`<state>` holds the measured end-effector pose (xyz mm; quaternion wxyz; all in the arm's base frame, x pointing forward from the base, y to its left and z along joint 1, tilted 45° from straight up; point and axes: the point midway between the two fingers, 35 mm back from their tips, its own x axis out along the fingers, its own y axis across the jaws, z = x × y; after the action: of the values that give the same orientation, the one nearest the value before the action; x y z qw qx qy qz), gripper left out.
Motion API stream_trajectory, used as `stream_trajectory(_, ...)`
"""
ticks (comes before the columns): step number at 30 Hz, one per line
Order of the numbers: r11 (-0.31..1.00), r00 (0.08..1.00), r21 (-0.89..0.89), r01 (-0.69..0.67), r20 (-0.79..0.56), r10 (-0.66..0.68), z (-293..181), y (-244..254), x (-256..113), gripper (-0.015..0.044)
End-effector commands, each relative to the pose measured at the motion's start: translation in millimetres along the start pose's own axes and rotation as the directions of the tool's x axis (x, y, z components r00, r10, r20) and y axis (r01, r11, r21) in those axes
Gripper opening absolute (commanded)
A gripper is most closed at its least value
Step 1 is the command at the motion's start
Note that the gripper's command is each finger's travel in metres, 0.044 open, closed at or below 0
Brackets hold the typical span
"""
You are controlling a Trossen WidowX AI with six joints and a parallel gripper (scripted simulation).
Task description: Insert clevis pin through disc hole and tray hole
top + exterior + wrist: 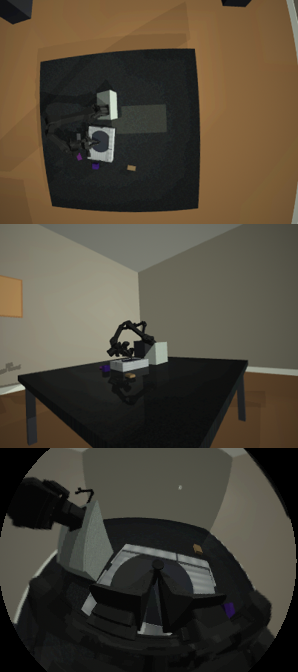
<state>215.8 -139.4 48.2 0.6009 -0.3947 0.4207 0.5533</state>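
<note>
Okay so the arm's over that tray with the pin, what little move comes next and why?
Probably ease the end effector slightly to centre the pin over the disc's hole before lowering: it is gripped, its head showing above the disc, but the hole is hidden, so alignment can't be confirmed.

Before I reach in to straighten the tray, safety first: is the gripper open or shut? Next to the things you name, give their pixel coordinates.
Shut on the pin: in the wrist view the fingertips of the gripper (97,142) (157,573) meet at the pin's round head (158,564).
</note>
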Motion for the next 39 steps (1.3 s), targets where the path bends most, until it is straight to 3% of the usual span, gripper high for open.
stream_trajectory(1,1.000,1.000,0.003,0.006,-0.001,-0.006,-0.3,-2.7,0.0,0.0000)
stream_trajectory(39,1.000,1.000,0.003,0.007,0.000,-0.007,1.2,-11.5,3.2,0.0000)
